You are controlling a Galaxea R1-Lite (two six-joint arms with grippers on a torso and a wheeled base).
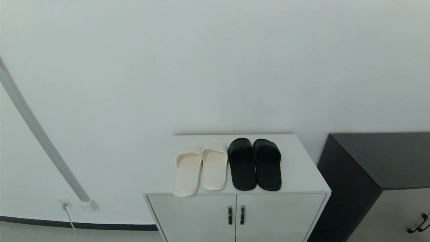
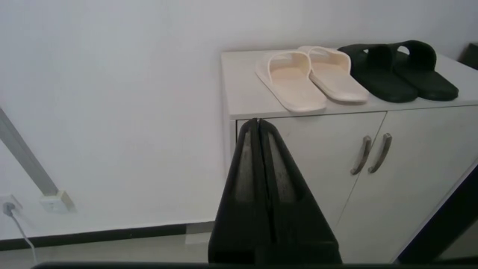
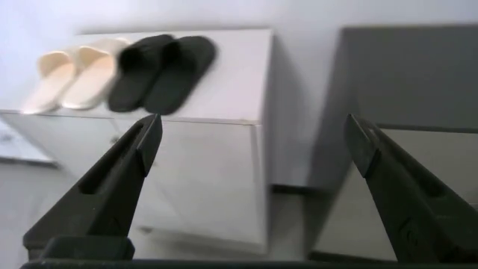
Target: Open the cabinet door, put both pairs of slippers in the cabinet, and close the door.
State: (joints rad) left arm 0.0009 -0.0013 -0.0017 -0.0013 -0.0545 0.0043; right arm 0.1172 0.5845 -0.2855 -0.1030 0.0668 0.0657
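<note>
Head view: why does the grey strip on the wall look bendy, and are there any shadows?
Head view: the grey strip and dark skirting bow, probably because a wide lens bends them. The light is even, with only a faint shadow on the wall behind the white cabinet. Left wrist view: the same strip runs straight.

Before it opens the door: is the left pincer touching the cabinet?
Apart. In the left wrist view the left pincer hangs well short of the cabinet.
</note>
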